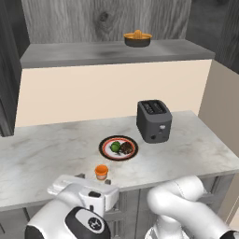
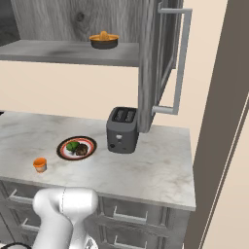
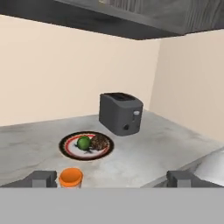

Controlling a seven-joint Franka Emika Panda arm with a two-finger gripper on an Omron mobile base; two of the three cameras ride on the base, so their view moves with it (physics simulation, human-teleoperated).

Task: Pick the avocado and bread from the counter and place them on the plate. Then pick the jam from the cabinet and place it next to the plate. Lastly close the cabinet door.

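Note:
The plate (image 1: pixel 118 140) lies on the counter (image 1: pixel 46 154) with the green avocado (image 1: pixel 115 147) and the brown bread (image 1: pixel 126 149) on it, side by side. The orange jam (image 1: pixel 101 172) stands upright on the counter just in front of the plate, apart from it. My gripper (image 3: pixel 113 180) hovers low at the counter's front edge, open, its fingers wide apart and holding nothing. In the hand view the jam (image 3: pixel 71 176) sits just ahead of the left fingertip (image 3: pixel 41 178). The cabinet (image 1: pixel 116 53) is open, and its cabinet door (image 2: pixel 165 48) stands swung out at the right.
A dark grey toaster (image 1: pixel 154 120) stands behind and right of the plate. A dark bowl (image 1: pixel 137 39) with orange contents sits on the cabinet shelf. The door's long grey handle (image 2: pixel 181 63) juts out above the toaster. A beige wall closes the counter's right end.

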